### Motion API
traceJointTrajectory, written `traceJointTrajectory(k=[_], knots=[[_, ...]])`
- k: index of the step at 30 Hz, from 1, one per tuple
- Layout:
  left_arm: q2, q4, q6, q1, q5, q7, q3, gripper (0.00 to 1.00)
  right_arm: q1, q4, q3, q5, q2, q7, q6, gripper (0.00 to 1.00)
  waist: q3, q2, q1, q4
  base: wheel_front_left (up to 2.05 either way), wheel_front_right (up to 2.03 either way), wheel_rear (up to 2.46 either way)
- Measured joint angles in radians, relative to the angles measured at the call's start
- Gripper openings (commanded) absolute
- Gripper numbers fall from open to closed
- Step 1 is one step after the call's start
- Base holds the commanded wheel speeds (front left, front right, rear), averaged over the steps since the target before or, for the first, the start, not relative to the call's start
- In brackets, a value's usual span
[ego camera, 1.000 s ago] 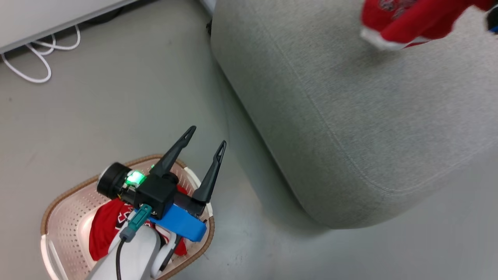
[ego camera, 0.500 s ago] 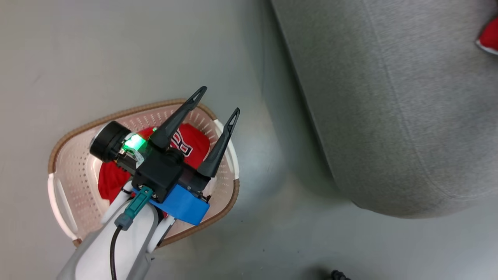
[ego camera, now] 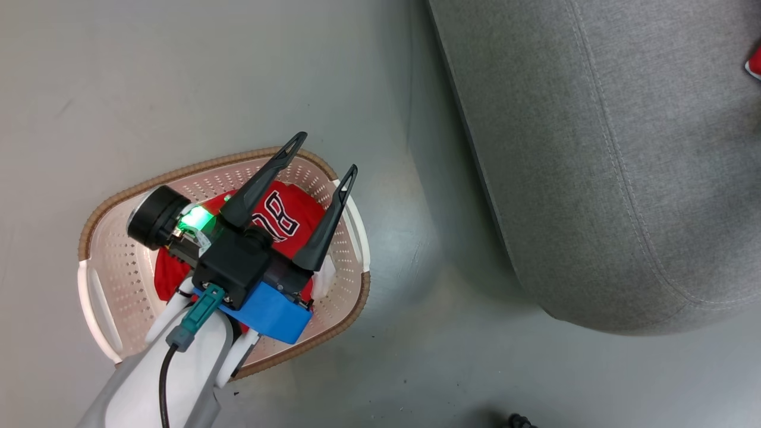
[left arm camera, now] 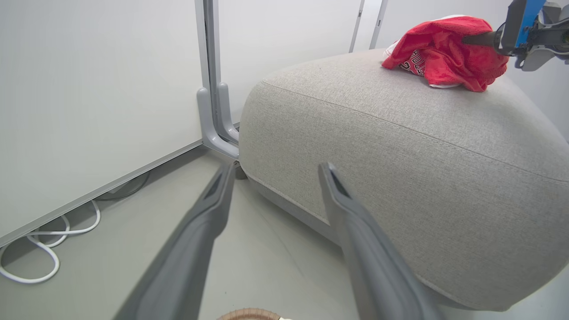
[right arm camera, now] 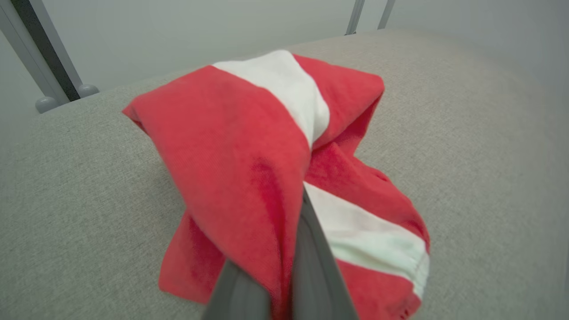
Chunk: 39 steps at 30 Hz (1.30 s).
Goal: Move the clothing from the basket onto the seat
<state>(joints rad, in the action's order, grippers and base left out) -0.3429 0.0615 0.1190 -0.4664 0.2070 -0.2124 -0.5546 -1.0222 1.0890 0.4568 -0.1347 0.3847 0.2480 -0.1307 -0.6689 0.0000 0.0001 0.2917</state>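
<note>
The cream basket with a brown rim stands on the floor at the lower left of the head view. In it lies a red jersey with black-and-white letters. My left gripper hovers open above the basket, with nothing between its fingers. The grey seat rises to the right. On its top lies a red garment with broad white stripes, also seen in the left wrist view. My right gripper is shut on that cloth; its fingertips are buried in the folds.
A white cable loops on the floor along the white wall. A grey metal post stands at the seat's far corner. A strip of grey floor separates the basket from the seat.
The head camera has swung down and left, so the basket sits higher in view and the striped garment has slid to the right edge. More of the jersey's letters show. Both grippers keep their states.
</note>
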Motion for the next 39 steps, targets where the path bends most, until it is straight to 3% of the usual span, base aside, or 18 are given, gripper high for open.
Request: traceJointTrajectory(k=[1, 2, 3, 4, 15, 23, 31, 39], knots=[[-0.001, 0.0, -0.001, 0.0, 0.003, 0.0, 0.0, 1.0, -0.002, 0.002, 0.001, 0.005, 0.0, 0.0, 0.0, 0.07, 0.003, 0.0, 0.0, 0.002, 0.0, 0.0, 0.0], [-0.002, 0.0, -0.001, 0.001, 0.003, 0.0, 0.0, 1.0, -0.005, 0.003, 0.0, 0.012, 0.0, 0.0, 0.0, 0.38, 0.006, 0.0001, 0.0, 0.004, 0.0, 0.0, 0.0], [-0.002, 0.0, -0.003, 0.001, 0.005, 0.0, 0.0, 1.0, -0.01, 0.003, -0.001, 0.016, 0.0, 0.001, 0.0, 0.94, 0.009, 0.0, 0.0, 0.005, 0.0, 0.0, 0.0], [-0.002, 0.001, -0.004, 0.001, 0.005, 0.0, 0.0, 1.0, -0.013, 0.004, -0.004, 0.02, 0.0, 0.001, 0.0, 1.0, 0.013, 0.0, 0.0, 0.006, 0.0, 0.0, 0.0], [0.049, 0.068, -0.004, 0.014, 0.034, -0.036, -0.016, 1.0, 0.037, -0.01, -0.077, 0.04, 0.009, 0.009, 0.0, 1.0, 0.099, 0.0001, -0.0001, -0.019, 0.0, 0.0, 0.0], [0.137, 0.129, -0.006, 0.08, 0.077, -0.049, 0.013, 1.0, 0.183, -0.087, -0.139, 0.032, 0.009, 0.01, 0.0, 1.0, 0.243, 0.0, -0.0002, -0.057, 0.0, 0.0, 0.0], [0.194, 0.132, -0.007, 0.225, 0.085, -0.05, 0.128, 1.0, 0.384, -0.279, -0.197, 0.019, -0.047, -0.009, 0.0, 1.0, 0.416, 0.0001, -0.0003, -0.095, 0.0, 0.0, 0.0], [0.231, 0.15, -0.005, 0.356, 0.08, -0.05, 0.242, 1.0, 0.628, -0.594, -0.23, 0.044, -0.153, -0.104, 0.0, 1.0, 0.565, 0.0001, -0.0004, -0.13, 0.0, 0.0, 0.0]])
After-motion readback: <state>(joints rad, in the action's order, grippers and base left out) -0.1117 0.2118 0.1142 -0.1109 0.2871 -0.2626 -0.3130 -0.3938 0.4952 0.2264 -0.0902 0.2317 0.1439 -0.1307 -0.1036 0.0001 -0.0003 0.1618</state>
